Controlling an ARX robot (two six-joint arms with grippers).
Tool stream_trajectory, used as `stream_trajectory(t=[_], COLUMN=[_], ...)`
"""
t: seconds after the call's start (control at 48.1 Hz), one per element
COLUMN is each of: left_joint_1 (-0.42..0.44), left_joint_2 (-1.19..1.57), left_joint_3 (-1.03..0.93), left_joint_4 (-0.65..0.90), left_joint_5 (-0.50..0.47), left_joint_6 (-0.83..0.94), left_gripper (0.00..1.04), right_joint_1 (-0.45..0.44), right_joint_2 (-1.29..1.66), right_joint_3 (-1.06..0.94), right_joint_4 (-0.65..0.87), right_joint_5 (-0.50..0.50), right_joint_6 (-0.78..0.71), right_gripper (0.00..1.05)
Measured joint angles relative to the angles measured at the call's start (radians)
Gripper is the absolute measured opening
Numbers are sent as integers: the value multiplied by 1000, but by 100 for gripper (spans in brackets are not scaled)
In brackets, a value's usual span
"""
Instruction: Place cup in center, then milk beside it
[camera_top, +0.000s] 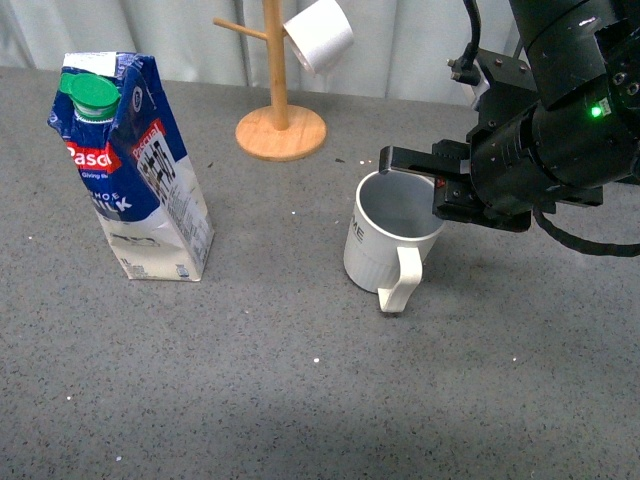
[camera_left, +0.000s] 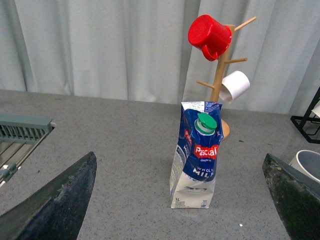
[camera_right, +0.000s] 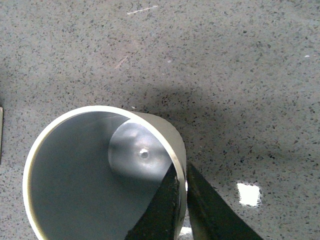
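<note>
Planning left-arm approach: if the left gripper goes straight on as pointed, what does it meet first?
Likely the milk carton, standing roughly centred ahead of the open left gripper. Nothing shows on the table before it, though depth is unclear.

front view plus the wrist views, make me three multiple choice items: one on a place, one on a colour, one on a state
1. In the front view, where does the milk carton stand relative to the mug?
A) left of it, apart
B) touching its handle
C) inside it

2. What colour is the carton's screw cap?
A) red
B) green
C) white

3. How is the right gripper?
A) open, high above the mug
B) shut on the mug's rim
C) shut on the carton

Answers: 1 A, bare table shows between them. 2 B, the round cap is green. 3 B, the right wrist view shows its jaws pinching the wall from inside and outside.
</note>
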Motion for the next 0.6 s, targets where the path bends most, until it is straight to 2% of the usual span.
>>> stream_trajectory(t=[0.312,0.437,0.499,0.562,0.583,0.603], left_joint_1=[0,0,0,0,0,0], left_joint_2=[0,0,0,0,0,0], left_joint_3=[0,0,0,0,0,0], left_joint_4=[0,0,0,0,0,0], left_joint_5=[0,0,0,0,0,0], left_joint_6=[0,0,0,0,0,0], left_gripper=[98,98,98,98,98,98], right_joint_1=[-14,-29,-34,-46,-47,-45], right_joint_2=[-48,-135,-170,-221,-231,-231], right_joint_3=[-19,-80,-82,-117,-135,-158], right_joint_4=[87,256,251,297,322,389], right_joint_5=[-16,-14,12,10,24,70], right_joint_6=[16,19,24,34,27,2], right_gripper=[51,72,81,95,97,95])
